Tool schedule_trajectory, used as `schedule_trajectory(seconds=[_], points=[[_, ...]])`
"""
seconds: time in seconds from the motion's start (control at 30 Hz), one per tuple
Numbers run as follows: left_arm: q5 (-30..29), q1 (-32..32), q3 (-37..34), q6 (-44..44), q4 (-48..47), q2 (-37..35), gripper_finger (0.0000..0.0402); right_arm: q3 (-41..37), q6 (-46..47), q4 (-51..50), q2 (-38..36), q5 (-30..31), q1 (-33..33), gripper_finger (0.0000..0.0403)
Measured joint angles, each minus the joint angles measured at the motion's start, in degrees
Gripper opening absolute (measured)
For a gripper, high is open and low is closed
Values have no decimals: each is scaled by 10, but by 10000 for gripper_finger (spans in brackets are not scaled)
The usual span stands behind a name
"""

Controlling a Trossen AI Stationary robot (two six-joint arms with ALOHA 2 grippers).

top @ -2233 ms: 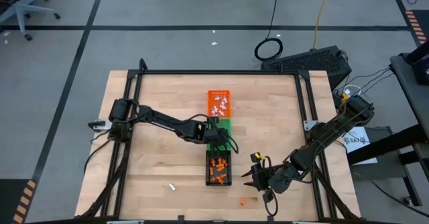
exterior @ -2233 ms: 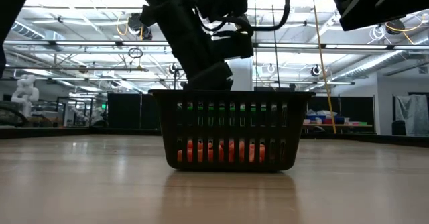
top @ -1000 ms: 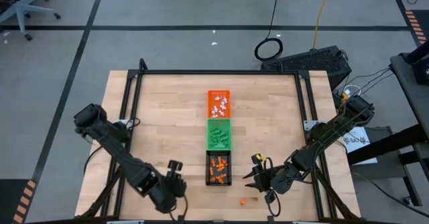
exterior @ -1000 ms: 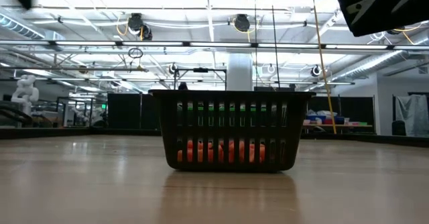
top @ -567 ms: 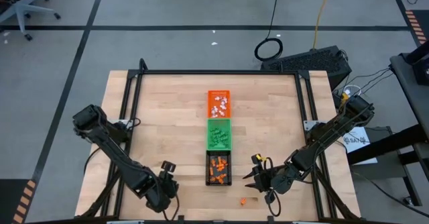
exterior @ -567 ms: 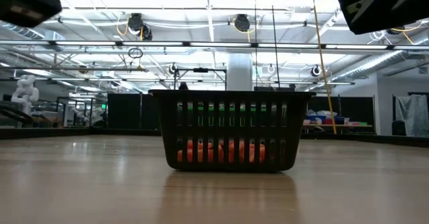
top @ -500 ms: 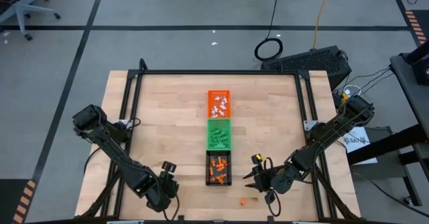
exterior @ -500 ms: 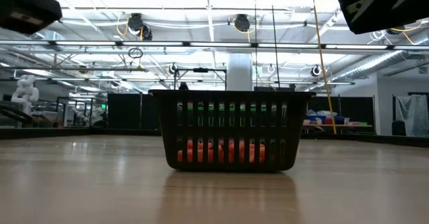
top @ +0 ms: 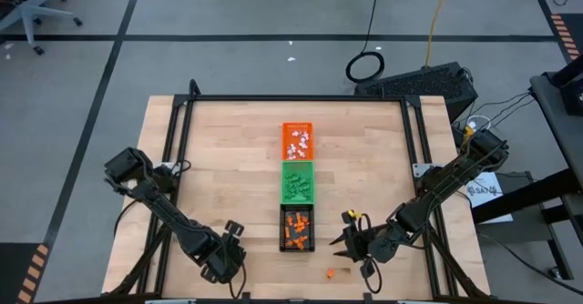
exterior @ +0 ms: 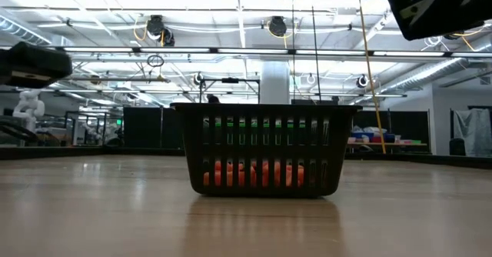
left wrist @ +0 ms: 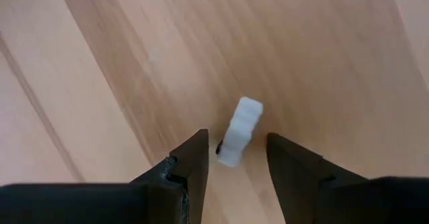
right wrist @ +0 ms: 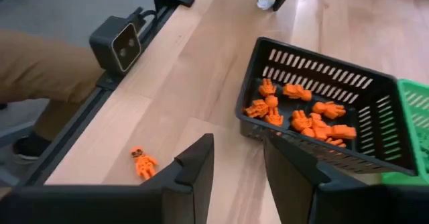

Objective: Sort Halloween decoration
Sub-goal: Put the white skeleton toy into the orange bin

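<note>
Hovering at the counter's [top: 219, 158] seven o'clock, the left gripper [left wrist: 234, 158] straddles a white trinket [left wrist: 239, 130], jaws apart. The right gripper [right wrist: 236, 160], also apart, waits near a stray orange trinket [right wrist: 143, 162].

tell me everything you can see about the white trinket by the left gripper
The white trinket is small, matte and lumpy-edged, like moulded plastic, lying flat on the bare wooden table. It sits apart from the trays, between the open fingers of the left gripper, which do not touch it yet.
</note>
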Motion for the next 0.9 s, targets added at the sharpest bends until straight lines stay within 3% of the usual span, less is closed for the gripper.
schedule_trajectory(seconds=[0.13,0.43,0.9], points=[[2,0,1,11,8,9,127,0,4,0,0,-13,5,118],[5,-1,2,27,22,18,15,0,14,0,0,-16,38,118],[-4,0,16,23,8,18,11,0,20,0,0,-14,53,118]])
